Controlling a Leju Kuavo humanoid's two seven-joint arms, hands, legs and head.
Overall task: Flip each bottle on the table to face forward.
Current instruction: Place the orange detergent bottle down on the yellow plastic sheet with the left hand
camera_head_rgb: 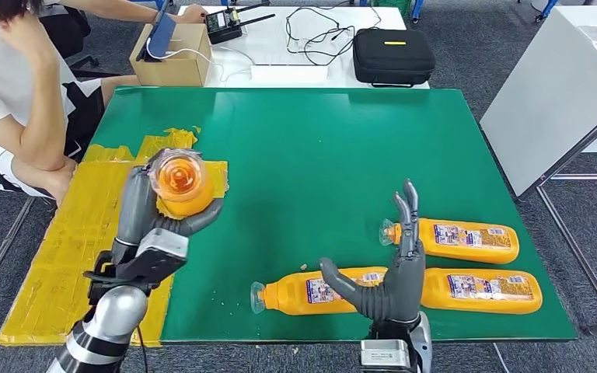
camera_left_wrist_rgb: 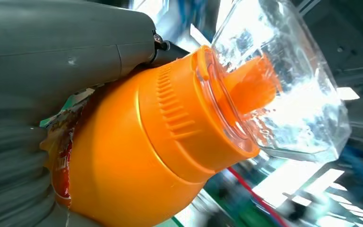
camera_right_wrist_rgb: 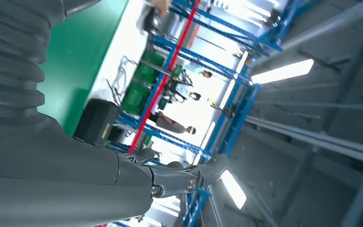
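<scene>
My left hand (camera_head_rgb: 151,217) grips an orange bottle (camera_head_rgb: 181,185) raised off the left side of the green table (camera_head_rgb: 319,148), its clear cap pointing up toward the camera. In the left wrist view the orange bottle (camera_left_wrist_rgb: 137,156) with its clear cap (camera_left_wrist_rgb: 288,90) sits against my thumb. Three orange bottles lie on their sides at the front right: one (camera_head_rgb: 311,291) near the front edge, one (camera_head_rgb: 482,291) to its right, one (camera_head_rgb: 455,239) behind. My right hand (camera_head_rgb: 392,272) stands upright over them with fingers spread, holding nothing.
Yellow taped sheeting (camera_head_rgb: 70,249) covers the table's left side. A person (camera_head_rgb: 15,93) sits at the far left. Behind the table stand a cardboard box (camera_head_rgb: 172,58), a black case (camera_head_rgb: 392,54) and cables on a white table. A white panel (camera_head_rgb: 560,93) stands to the right.
</scene>
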